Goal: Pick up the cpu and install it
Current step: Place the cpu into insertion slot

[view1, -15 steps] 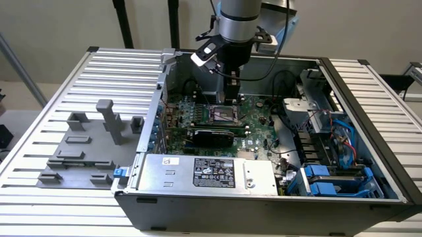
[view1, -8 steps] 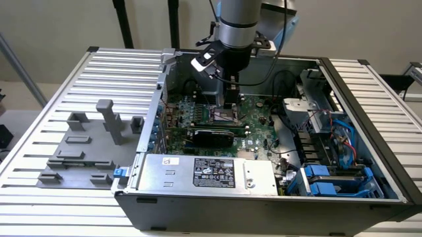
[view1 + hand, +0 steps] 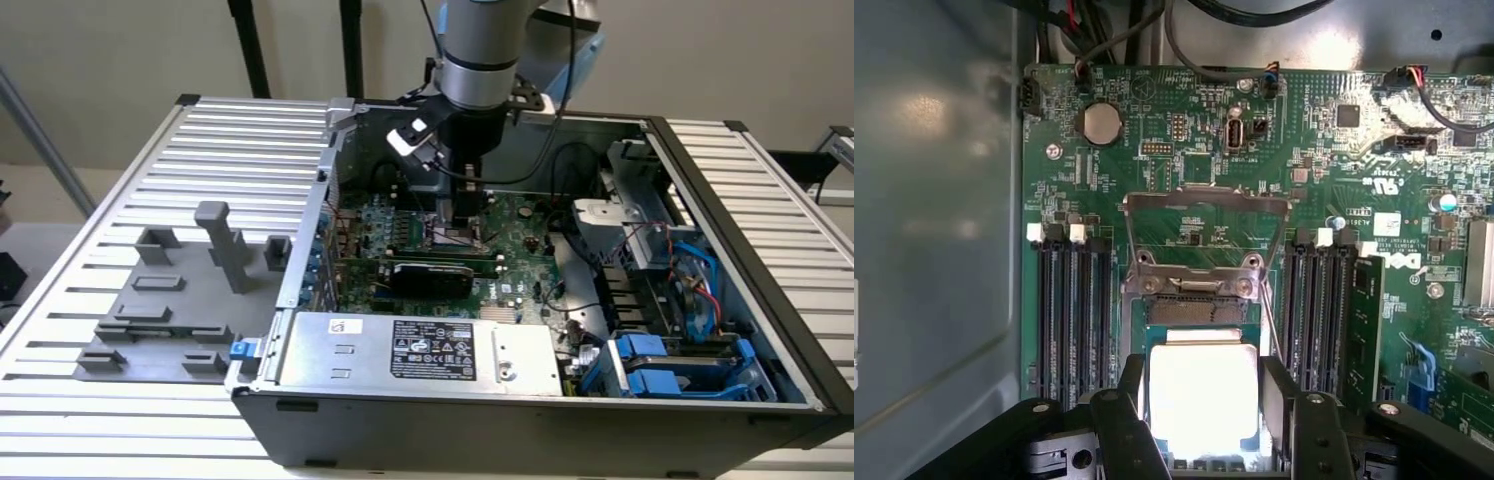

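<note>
Fingers [image 3: 1126,415] grip cpu [image 3: 1202,395] over socket [image 3: 1194,306], wrist view; exterior view: arm [image 3: 474,60] inside case [image 3: 534,432].

The cpu [image 3: 1202,400] is clasped within the gripper [image 3: 1202,372], above the socket [image 3: 1194,306]. Memory slots [image 3: 1069,320] are ranged either side.

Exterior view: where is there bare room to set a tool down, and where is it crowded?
Bare: ribbed table beyond the grey holder, and its strip at the exterior view's right of the case. Crowded: inside the case, fingers hold the chip among cables.
</note>
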